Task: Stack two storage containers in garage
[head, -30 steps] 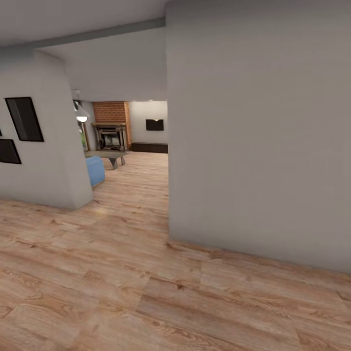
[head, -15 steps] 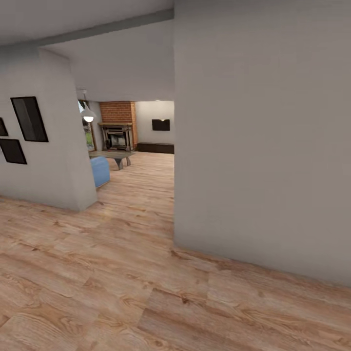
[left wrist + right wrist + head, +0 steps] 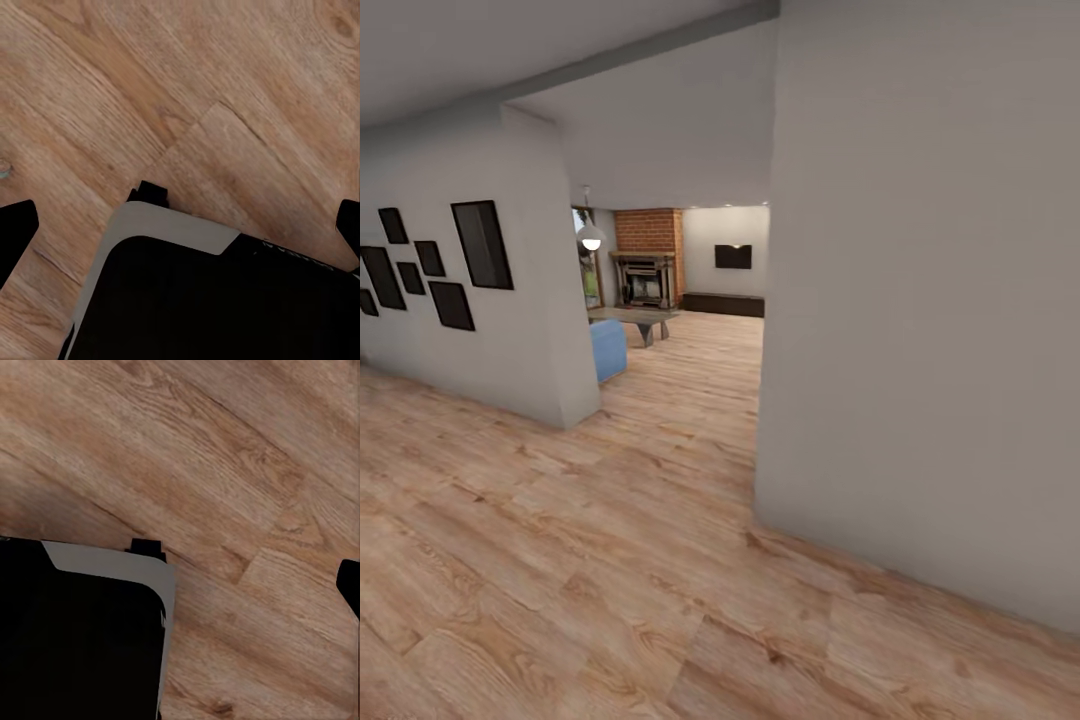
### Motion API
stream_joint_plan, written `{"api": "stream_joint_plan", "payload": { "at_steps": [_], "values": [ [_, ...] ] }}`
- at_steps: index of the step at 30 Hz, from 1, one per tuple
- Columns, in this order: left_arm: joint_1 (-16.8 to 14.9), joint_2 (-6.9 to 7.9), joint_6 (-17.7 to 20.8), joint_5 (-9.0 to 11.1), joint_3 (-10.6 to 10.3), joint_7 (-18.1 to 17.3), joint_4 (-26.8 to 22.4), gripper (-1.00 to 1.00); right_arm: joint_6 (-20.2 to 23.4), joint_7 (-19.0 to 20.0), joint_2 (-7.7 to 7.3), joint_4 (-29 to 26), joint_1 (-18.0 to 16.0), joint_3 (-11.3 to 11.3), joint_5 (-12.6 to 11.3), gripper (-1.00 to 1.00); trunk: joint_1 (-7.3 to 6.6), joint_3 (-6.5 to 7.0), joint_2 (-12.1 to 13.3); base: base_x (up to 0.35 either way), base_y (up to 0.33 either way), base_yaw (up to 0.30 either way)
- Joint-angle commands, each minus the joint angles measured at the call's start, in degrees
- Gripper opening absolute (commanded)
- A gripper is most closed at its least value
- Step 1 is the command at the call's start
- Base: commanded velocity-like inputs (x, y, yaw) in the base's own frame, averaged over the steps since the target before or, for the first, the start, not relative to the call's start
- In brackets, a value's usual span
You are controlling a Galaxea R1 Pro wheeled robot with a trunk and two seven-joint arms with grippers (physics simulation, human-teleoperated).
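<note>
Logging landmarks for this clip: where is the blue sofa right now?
In the head view, the blue sofa sits left of centre, its end poking out from behind the wall corner, in front of the brick fireplace.

Down the passage the living room (image 3: 680, 300) lay open, floored in light wood planks (image 3: 700, 370) between off-white walls. A black wall TV (image 3: 733, 257) hung on its far wall above a long dark low bench (image 3: 722, 304). A white pendant lamp (image 3: 591, 238) hung near the blue sofa (image 3: 609, 348).
</note>
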Motion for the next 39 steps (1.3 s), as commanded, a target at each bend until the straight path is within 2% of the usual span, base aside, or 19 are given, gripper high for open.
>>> {"api": "stream_joint_plan", "payload": {
  "at_steps": [1, 29, 39],
  "values": [
    [0.0, 0.0, -0.1, 0.3, -0.1, 0.0, 0.0, 1.0, -0.4, 0.0, 0.02, 0.2, -0.1, 0.5, -0.6, 1.0, 0.04, -0.08, 0.0, 0.322, 0.0, 0.269],
    [0.0, 0.0, -0.1, 0.3, -0.1, 0.0, 0.0, 1.0, -0.4, -0.1, 0.02, 0.2, -0.1, 0.5, -0.6, 1.0, 0.04, -0.08, 0.0, 0.322, 0.0, 0.267],
    [0.0, 0.0, -0.1, 0.3, -0.1, 0.0, 0.0, 1.0, -0.4, -0.2, 0.09, 0.2, -0.1, 0.8, -0.3, 1.0, 0.04, -0.08, 0.0, 0.322, 0.0, 0.05]
  ]
}}
